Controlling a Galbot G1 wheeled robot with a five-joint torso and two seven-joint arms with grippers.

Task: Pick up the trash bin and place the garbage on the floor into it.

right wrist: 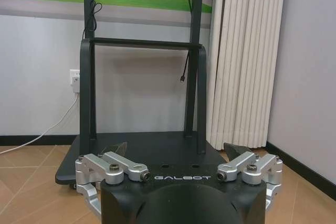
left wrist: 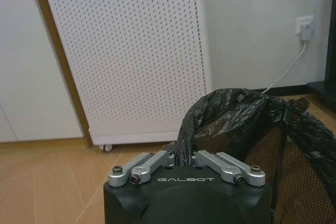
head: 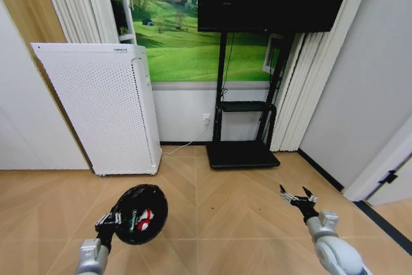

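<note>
The trash bin (head: 143, 214), a small black round mesh bin with a black bag liner, hangs above the floor at the lower left of the head view. My left gripper (head: 114, 218) is shut on its near rim. In the left wrist view the left gripper (left wrist: 185, 157) pinches the crumpled liner of the trash bin (left wrist: 273, 129). Red-and-white garbage (head: 144, 219) lies inside the bin. My right gripper (head: 297, 195) hovers open and empty above the floor at the lower right; the right wrist view shows the right gripper (right wrist: 176, 150) with fingers spread wide.
A tall white perforated appliance (head: 106, 114) stands against the left wall. A black TV stand (head: 241, 152) with a screen sits at the back centre, its base (right wrist: 142, 153) ahead of my right gripper. Pleated curtains (head: 309, 88) and a grey wall lie to the right. Wooden floor spreads between.
</note>
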